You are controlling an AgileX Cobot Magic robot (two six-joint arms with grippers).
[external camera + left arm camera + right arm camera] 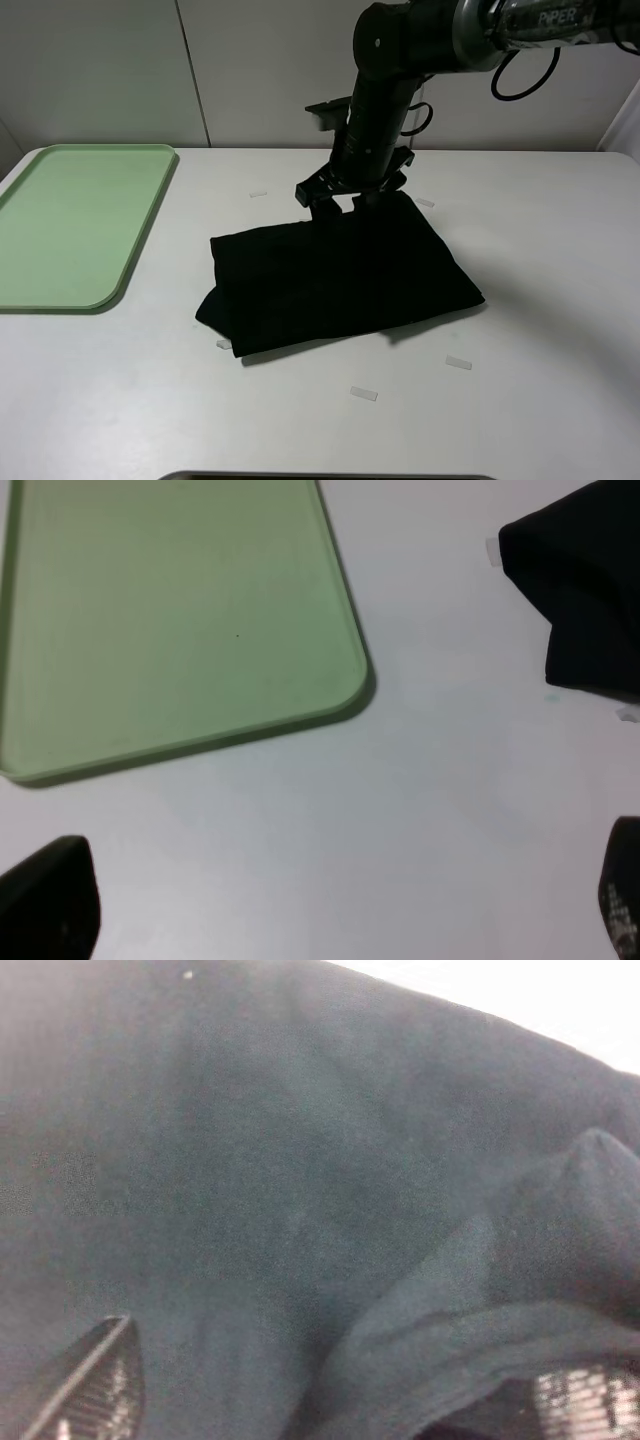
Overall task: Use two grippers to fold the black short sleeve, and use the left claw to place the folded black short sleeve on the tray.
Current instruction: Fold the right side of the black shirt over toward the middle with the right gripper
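Observation:
The black short sleeve (340, 278) lies folded into a rough rectangle on the white table; one corner (585, 590) shows in the left wrist view. My right gripper (342, 205) hangs at the cloth's far edge, jaws wide apart. The right wrist view is filled with black cloth (300, 1160), with a raised fold between the spread fingertips (95, 1390); my right gripper (340, 1400) is open and pinches nothing. The pale green tray (80, 225) sits empty at the left. My left gripper (330, 920) is open over bare table between tray (180, 610) and shirt; its arm is out of the high view.
Small tape strips (458, 362) (364, 394) (258, 194) mark the table around the shirt. The right arm (385, 80) reaches down from the upper right. A wall stands behind the table. A dark edge (330, 477) shows at the near side.

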